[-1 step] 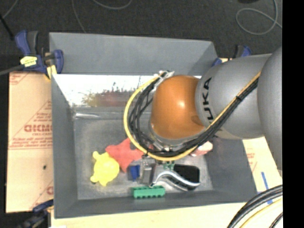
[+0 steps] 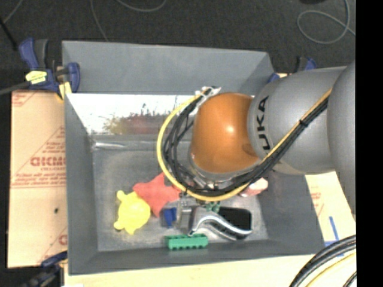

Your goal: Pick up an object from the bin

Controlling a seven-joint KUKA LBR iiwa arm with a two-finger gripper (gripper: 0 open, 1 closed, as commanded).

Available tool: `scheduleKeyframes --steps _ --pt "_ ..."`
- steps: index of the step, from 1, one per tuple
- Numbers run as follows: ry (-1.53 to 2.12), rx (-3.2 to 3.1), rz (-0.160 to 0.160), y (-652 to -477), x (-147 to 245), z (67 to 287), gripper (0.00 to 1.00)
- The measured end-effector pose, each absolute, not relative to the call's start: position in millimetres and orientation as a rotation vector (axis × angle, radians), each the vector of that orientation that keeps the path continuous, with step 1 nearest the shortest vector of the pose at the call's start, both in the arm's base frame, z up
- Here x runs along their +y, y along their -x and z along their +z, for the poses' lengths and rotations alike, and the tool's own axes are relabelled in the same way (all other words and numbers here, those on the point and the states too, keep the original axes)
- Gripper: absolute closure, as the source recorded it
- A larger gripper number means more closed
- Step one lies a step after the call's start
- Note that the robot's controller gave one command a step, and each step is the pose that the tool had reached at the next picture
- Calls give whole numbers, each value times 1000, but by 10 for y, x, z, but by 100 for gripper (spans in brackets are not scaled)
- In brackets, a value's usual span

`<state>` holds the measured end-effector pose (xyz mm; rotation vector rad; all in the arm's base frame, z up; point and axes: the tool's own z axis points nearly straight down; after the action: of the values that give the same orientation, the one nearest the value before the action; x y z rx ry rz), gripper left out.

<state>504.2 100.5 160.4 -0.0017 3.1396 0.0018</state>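
Note:
My gripper (image 2: 186, 215) comes down from under the orange cover near the bin's front wall, with most of it hidden. Right beside it on the left lies a small blue block (image 2: 169, 216). On its right lies a black object with a white curved handle (image 2: 226, 222). A green toothed bar (image 2: 187, 242) lies just in front of it, by the front wall. A red soft toy (image 2: 155, 192) lies behind and to the left, partly under the arm's cables.
A yellow rubber toy (image 2: 131, 213) lies at the front left of the bin floor. A pale pink thing (image 2: 259, 187) peeks out from under the arm on the right. The arm and its orange cover hide the middle of the bin.

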Motion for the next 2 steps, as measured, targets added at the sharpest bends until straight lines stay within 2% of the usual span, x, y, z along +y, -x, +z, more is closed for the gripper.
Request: scheduleKeyframes --steps 1,2 --pt "186 3134 0 -5345 886 1096 0" --pt "341 3125 0 -5508 878 1053 0"
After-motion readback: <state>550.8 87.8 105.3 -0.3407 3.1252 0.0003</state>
